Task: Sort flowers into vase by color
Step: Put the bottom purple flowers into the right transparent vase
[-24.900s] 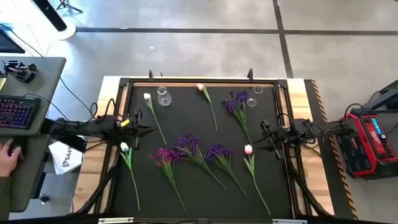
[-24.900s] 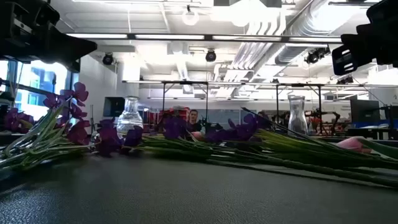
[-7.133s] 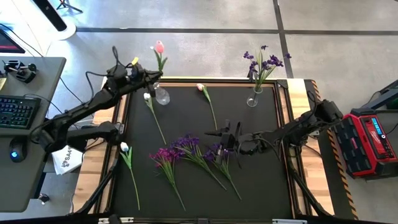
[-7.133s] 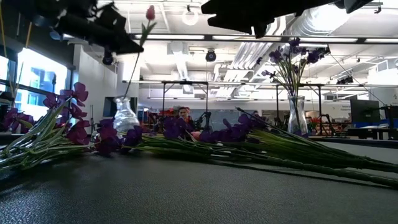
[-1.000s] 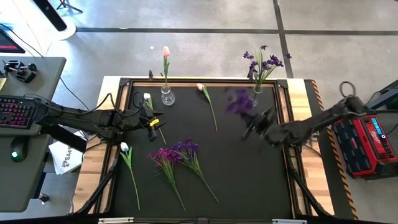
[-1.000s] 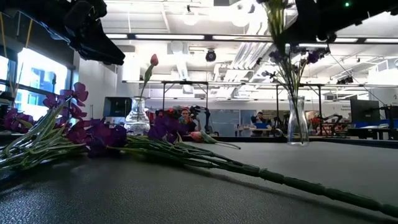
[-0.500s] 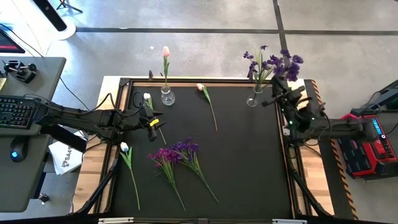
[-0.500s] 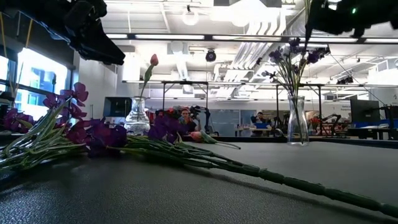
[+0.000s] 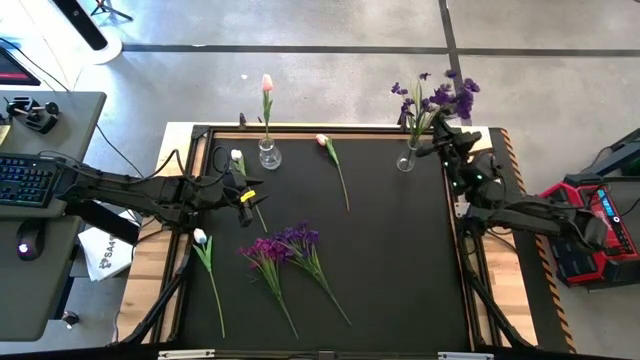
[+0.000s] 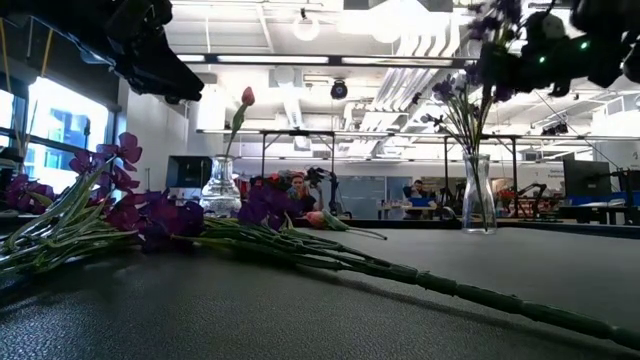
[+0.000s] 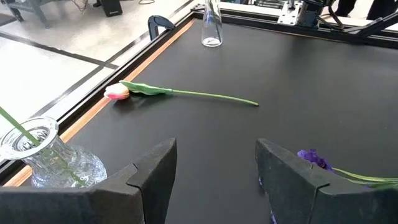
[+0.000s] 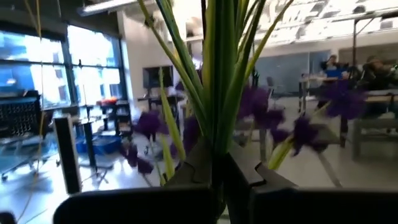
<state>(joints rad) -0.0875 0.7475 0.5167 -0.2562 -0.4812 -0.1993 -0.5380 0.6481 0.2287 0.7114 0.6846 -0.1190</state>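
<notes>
My right gripper [image 9: 445, 142] is at the table's far right corner, shut on a purple flower [image 9: 455, 98] beside the right glass vase [image 9: 407, 158], which holds other purple flowers [image 9: 412, 98]. The left vase [image 9: 267, 153] holds a pink tulip [image 9: 266, 82]. My left gripper [image 9: 247, 196] hovers open near the left edge. Its wrist view shows nothing between its fingers [image 11: 155, 171]. Lying flat on the black mat are a pink tulip [image 9: 322, 141], two white tulips [image 9: 237, 155] [image 9: 200, 237] and two purple flowers [image 9: 287, 243]. My right gripper pinches the purple flower's bundle of green stems and leaves [image 12: 217, 124] between its two fingers [image 12: 193, 167]. The fingers point toward the table's far edge, tipped a little upward. The flower is lifted clear of the table, with its blooms [image 12: 261, 102] above and beyond the fingertips.
The mat has a raised dark frame [image 9: 320, 131] with wooden table edges outside it. A desk with a keyboard [image 9: 25, 178] stands to the left and a red case [image 9: 590, 215] to the right. The mat's near right [image 9: 400, 260] holds no flowers.
My right gripper has carried the purple flower from over the mat's middle toward the far right corner, next to the right vase. It has turned from pointing toward the table's left to pointing toward the far edge, and has tipped upward. The blooms now stand by those in the vase.
</notes>
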